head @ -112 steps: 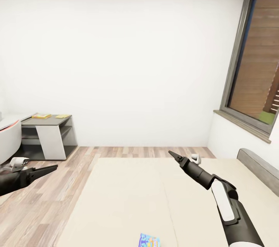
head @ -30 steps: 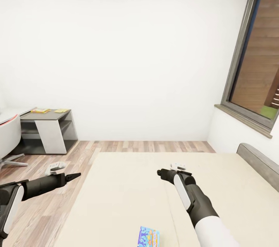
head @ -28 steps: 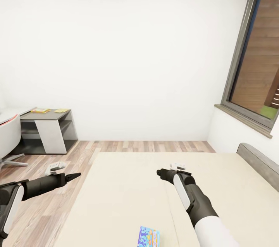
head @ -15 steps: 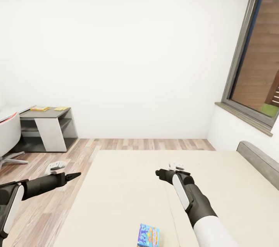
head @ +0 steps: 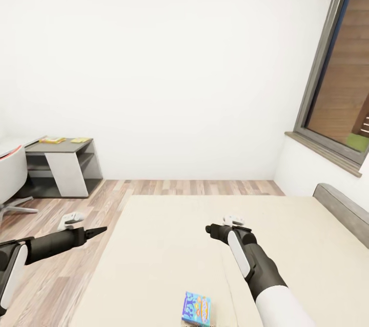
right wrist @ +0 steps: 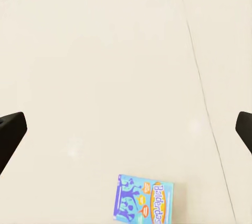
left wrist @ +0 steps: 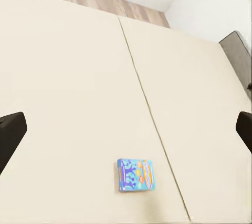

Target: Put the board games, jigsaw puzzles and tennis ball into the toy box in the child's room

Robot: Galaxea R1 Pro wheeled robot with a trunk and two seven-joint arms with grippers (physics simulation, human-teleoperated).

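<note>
Board game (head: 197, 308), the blue cartoon-print box, is lying flat on the bed (head: 169, 245), on the beige mattress just left of the seam. It sits well short of both grippers, back toward the robot's body, and nothing is touching it. In the right wrist view (right wrist: 145, 199) it's short of the spread fingertips and roughly centred between them; same story in the left wrist view (left wrist: 135, 174), just further off.

Right gripper (head: 208, 228) hangs over the mattress with its jaws spread wide and empty. Left gripper (head: 100, 229) is out beyond the bed's left edge, over the wood floor, also spread and empty.

What could go sideways, imo: the box is thin and lies flush on a soft mattress, so a straight-down pinch could just press it in or skid off the lid. The right arm also has to fold back toward the trunk to reach it, which looks awkward. Only one game box shows on the bed here, so the second still needs finding.

Compared to half a second ago: the desk (head: 61, 165) at far left and the box both sit a touch higher in the head view, so that's the camera tipping down, not things moving. Arms are basically unchanged.
</note>
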